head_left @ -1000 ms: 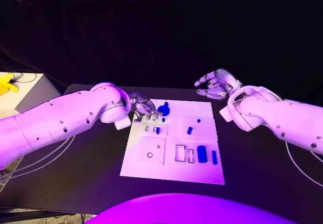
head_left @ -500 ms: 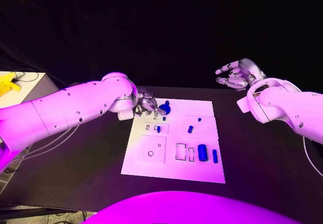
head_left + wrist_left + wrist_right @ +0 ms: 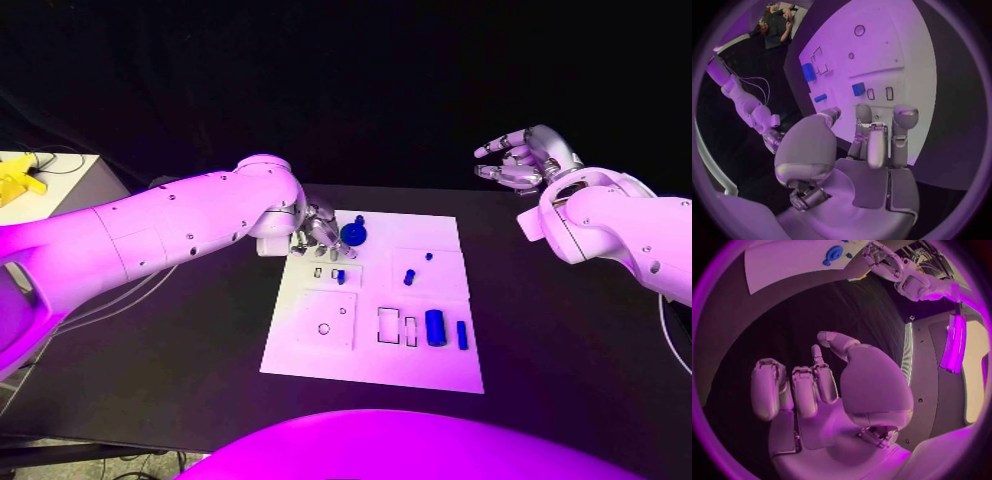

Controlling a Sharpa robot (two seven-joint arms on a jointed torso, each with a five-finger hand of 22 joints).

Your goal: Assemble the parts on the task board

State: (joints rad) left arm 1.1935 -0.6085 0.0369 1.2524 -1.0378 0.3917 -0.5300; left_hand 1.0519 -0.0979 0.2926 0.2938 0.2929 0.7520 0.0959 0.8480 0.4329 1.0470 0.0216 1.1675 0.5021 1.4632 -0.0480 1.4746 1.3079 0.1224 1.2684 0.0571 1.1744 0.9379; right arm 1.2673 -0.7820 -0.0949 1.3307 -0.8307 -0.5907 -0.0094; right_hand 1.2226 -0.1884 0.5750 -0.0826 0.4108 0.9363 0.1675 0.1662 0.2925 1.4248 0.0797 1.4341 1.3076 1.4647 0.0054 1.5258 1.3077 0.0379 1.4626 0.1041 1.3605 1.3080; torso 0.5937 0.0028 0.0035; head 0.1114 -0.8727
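Note:
The white task board [image 3: 372, 352] lies in the middle of the black table. A round blue part [image 3: 353, 235] sits at its far left corner, and my left hand [image 3: 319, 233] hovers right beside it, fingers apart and holding nothing. Small blue parts [image 3: 408, 277] stand mid-board, and a thick blue cylinder [image 3: 434, 327] and a slim one [image 3: 462, 335] lie near the right edge. My right hand [image 3: 522, 160] is raised beyond the board's far right corner, loosely cupped and empty. The left wrist view shows my left hand [image 3: 873, 145] over the board [image 3: 879, 50]. The right wrist view shows my right hand [image 3: 817, 385] well away from the board [image 3: 786, 260].
A pale stand with a yellow object [image 3: 15, 180] sits off the table's far left, with cables hanging below it. Black table surface [image 3: 562, 330] surrounds the board on both sides. The board has several empty outlined recesses [image 3: 387, 326].
My right hand has swung away to the right, off the board's far right corner. My left arm has shifted a little while its hand stays beside the round blue part.

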